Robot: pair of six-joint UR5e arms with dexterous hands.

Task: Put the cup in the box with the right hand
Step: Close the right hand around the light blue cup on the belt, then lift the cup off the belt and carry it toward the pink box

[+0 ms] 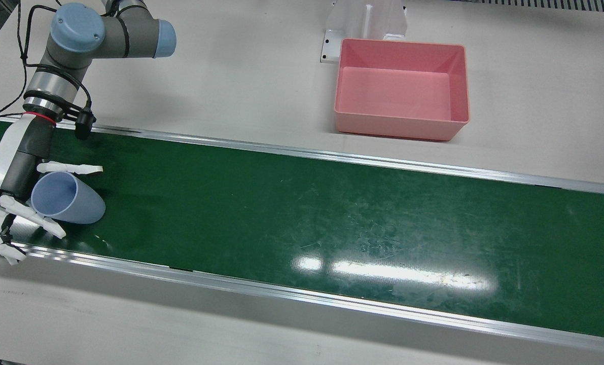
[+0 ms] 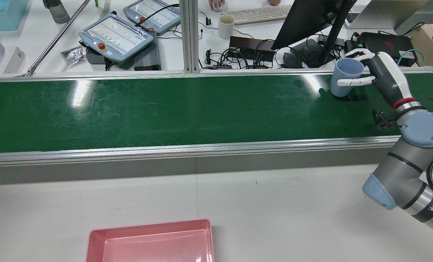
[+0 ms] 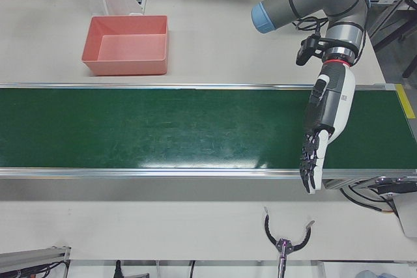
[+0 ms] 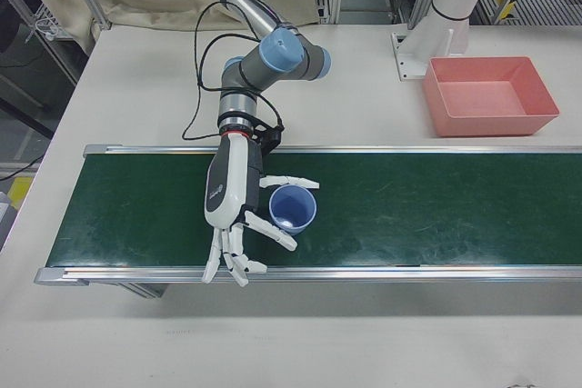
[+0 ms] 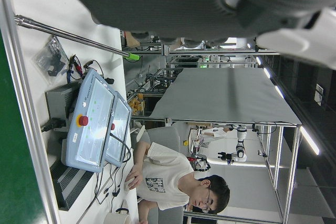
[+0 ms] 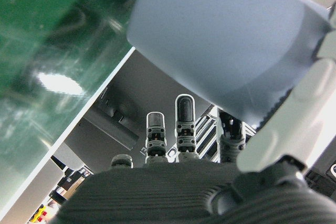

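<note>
The cup (image 1: pixel 67 197) stands upright on the green belt (image 1: pixel 302 213), at the end well apart from the pink box (image 1: pixel 400 88). It looks light, rigid, smooth plastic — likely slippery. The right hand (image 4: pixel 238 215) brackets its wall — thumb one side, fingers (image 1: pixel 48 223) opposite; firm contact cannot be confirmed. Grip mid-wall.

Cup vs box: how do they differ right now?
The cup is blue and round; the box is pink and rectangular. The cup sits on the green belt with the right hand around it; the box sits untouched on the white table beside the belt. The box is clearly larger. Both look empty.
</note>
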